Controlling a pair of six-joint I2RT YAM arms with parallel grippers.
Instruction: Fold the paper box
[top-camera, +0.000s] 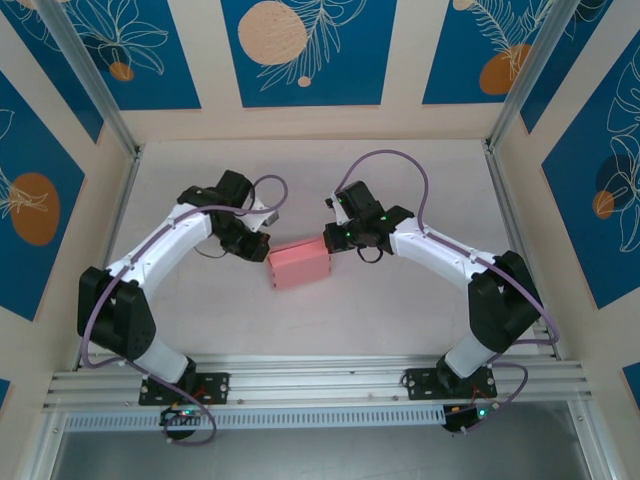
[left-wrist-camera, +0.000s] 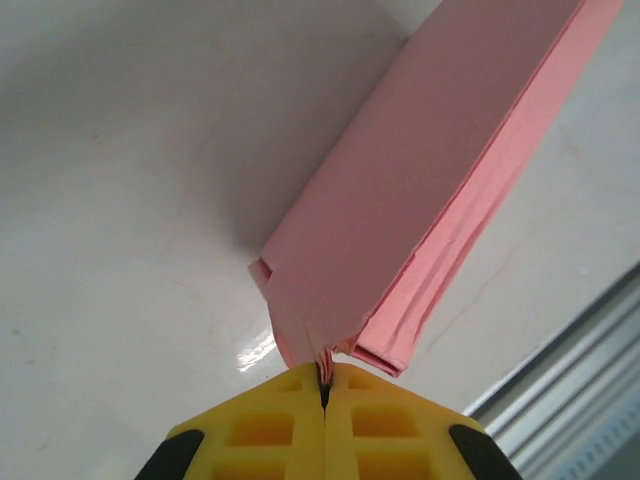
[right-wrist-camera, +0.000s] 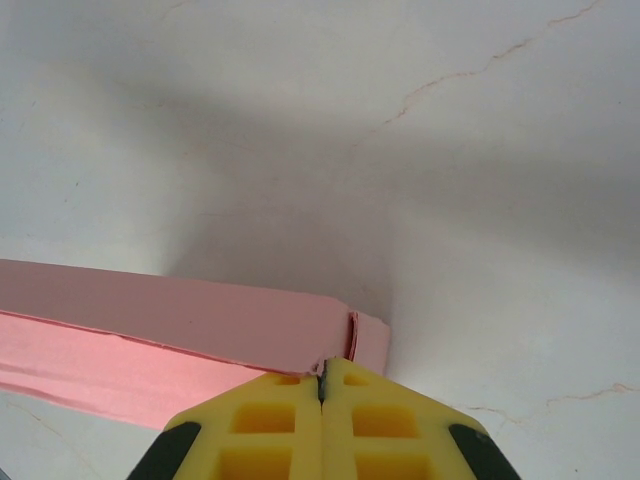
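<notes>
The paper box is held up above the middle of the table, between the two arms. It is already a flat pink rectangular body. The left gripper is at its left end and the right gripper is at its right end.

In the left wrist view, the left gripper has its yellow fingers pressed together on a thin tab at the end corner of the paper box. Beside this tab I see several loose layers of paper, open like a small mouth. In the right wrist view, the right gripper is also closed to a narrow line. A thin edge of the paper box seems to sit in the seam, at the corner where a small flap stands.

I judge that the step in hand is closing or tucking the end flaps while both ends are pinched.

To do it well, I would move only one arm at a time and let the other serve as an anchor. The card is thin, so any pull along the length may tear the tab or open the folds. I would therefore turn the wrist slowly around the crease line and not drag it. On the left end I would guide the loose layers inward together, so that none slips outside. The box should stay steady above the table, because holding it between two pinches may bend it in the middle.
</notes>
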